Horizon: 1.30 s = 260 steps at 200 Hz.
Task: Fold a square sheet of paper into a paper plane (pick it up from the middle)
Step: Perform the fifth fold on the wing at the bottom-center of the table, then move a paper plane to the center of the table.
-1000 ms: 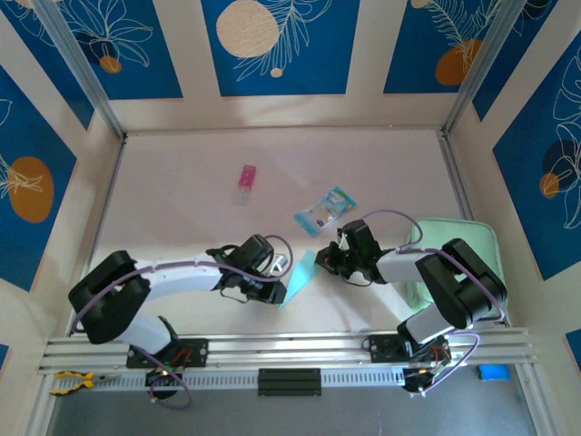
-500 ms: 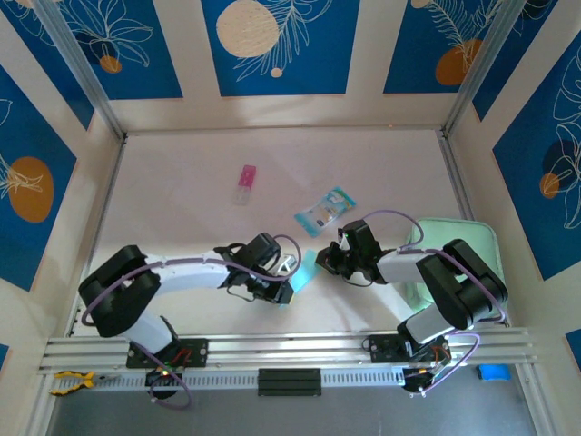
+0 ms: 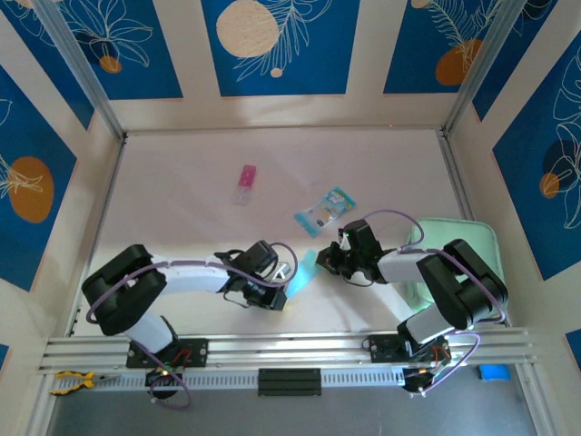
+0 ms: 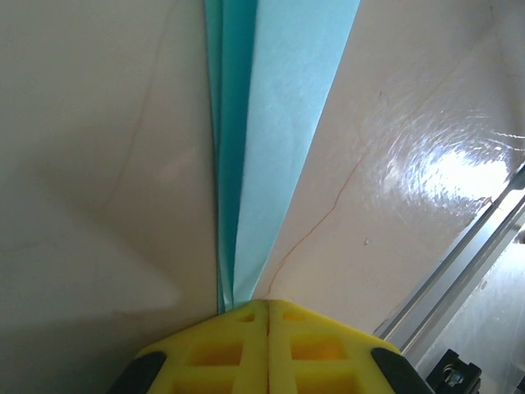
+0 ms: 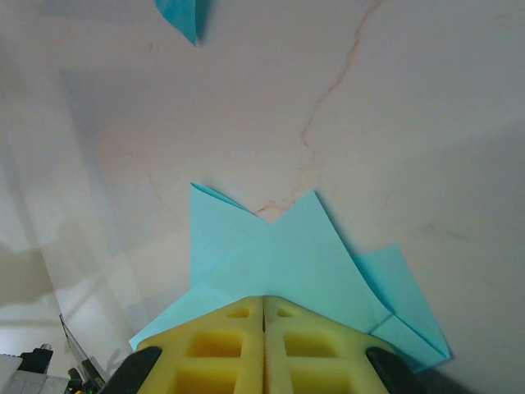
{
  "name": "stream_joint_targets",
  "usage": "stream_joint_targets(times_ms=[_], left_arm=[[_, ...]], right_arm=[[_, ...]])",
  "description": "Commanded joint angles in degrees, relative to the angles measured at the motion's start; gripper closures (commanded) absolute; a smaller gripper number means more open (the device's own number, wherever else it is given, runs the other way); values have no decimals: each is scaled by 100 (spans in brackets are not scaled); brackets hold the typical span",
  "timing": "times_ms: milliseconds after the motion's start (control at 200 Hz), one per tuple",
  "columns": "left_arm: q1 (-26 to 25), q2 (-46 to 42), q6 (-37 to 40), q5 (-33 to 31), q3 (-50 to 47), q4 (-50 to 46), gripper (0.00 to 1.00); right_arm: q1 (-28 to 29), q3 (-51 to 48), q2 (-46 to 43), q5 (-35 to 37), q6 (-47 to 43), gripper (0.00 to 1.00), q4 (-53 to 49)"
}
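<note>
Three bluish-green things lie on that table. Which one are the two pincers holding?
The folded light-blue paper, gripped at opposite ends by the left pincer and right pincer. The printed teal packet and mint-green pad lie ungripped.

Left hand [image 4: 268, 308], right hand [image 5: 264, 302] pinched closed.

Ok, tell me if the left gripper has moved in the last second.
Yes, slightly: the left gripper has edged toward the near rail, closing on the folded blue paper.
</note>
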Motion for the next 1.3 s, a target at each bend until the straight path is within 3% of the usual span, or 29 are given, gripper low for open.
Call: stream_joint_targets(times_ms=[0,245,315,560,685,870,1295], left_arm=[[-34,-280,-82,-176,-177,-363,92],[50,-1180,-123,-701,-182,-514,92],[192,-1174,-102,-762,-81,-525,87],[535,-422,74,-477,518,-302,70],[542,-18,85,-698,788,-298,75],[579,457,81,-359,956,-43,75],[578,797,40,278,957,388,72]], right_arm=[[-116,-106,-7,241,-220,91,-618],[-108,12,-147,-88,-448,90,-460],[-82,95,-305,-119,-522,90,-526],[-3,104,-921,8,-497,88,-884],[39,-74,-1306,176,-393,86,-1096],[65,-373,-1619,202,-188,85,-1095],[321,-256,-1183,99,-86,84,-989]])
